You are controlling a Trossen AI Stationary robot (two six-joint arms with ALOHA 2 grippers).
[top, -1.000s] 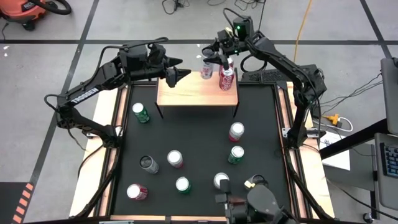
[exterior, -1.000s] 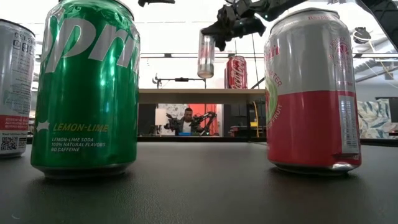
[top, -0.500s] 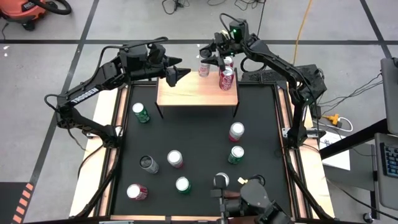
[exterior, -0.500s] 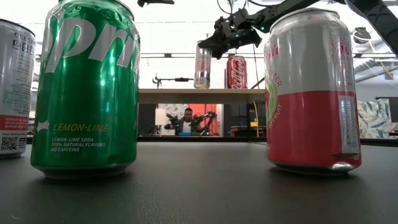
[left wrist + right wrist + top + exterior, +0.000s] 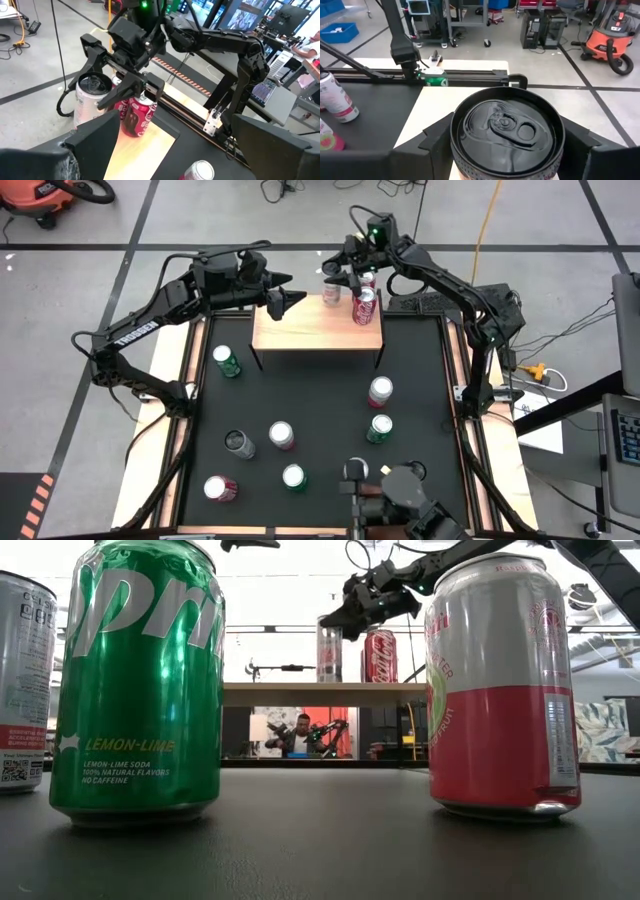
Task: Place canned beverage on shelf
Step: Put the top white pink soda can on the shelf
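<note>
Can (image 5: 329, 648) now down on shelf (image 5: 320, 693)

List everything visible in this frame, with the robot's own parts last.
shelf: one, light wood top with black legs, at the back of the table.
silver can: one, at the shelf's back edge, gripped.
red cola cans: two, standing on the shelf beside the silver can.
green cans: three, on the table in front of the shelf.
other cans: five, red, silver and dark, on the table among the green ones.
table: one, black top with wooden side rails.
left gripper: open, empty, over the shelf's left back corner.
right gripper: closed on the silver can.
</note>
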